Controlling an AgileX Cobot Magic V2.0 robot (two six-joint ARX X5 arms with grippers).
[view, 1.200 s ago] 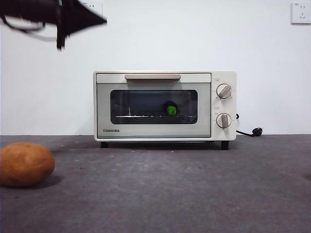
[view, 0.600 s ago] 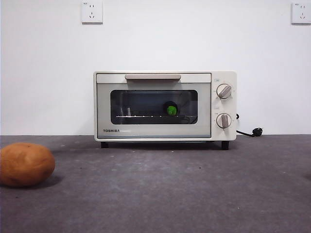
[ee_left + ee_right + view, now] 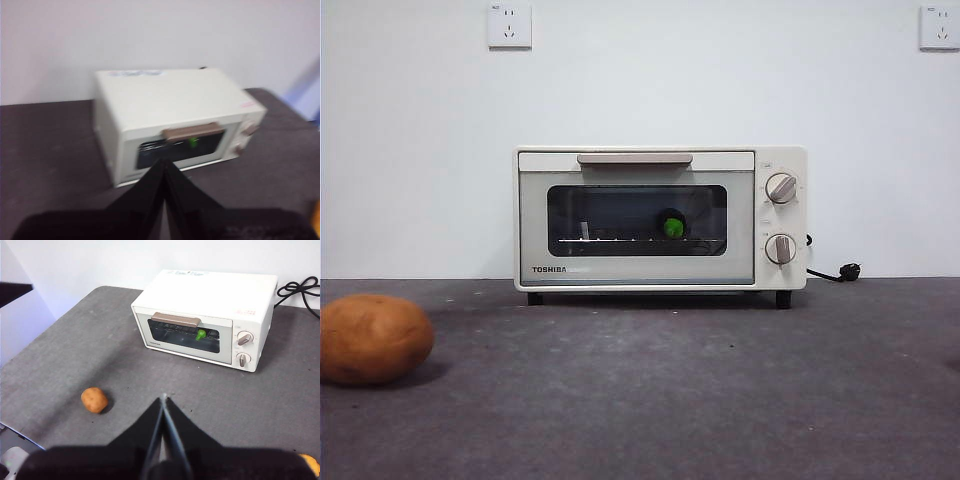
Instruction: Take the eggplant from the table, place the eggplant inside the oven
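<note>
Eggplant (image 3: 671,227) sits in the closed oven (image 3: 660,218), both pincers now withdrawn, pressed together.

The oven (image 3: 660,218) stands on the table (image 3: 680,400) at its far side, against the wall. The eggplant (image 3: 672,226) lies inside the oven, behind the shut door. A potato (image 3: 374,339) rests on the table, nearer and to the oven's left.

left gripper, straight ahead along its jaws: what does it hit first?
Most likely the oven: the left gripper, jaws shut, points at its closed door just below the handle. Nothing shows in between, though blur leaves the depth unclear.
</note>
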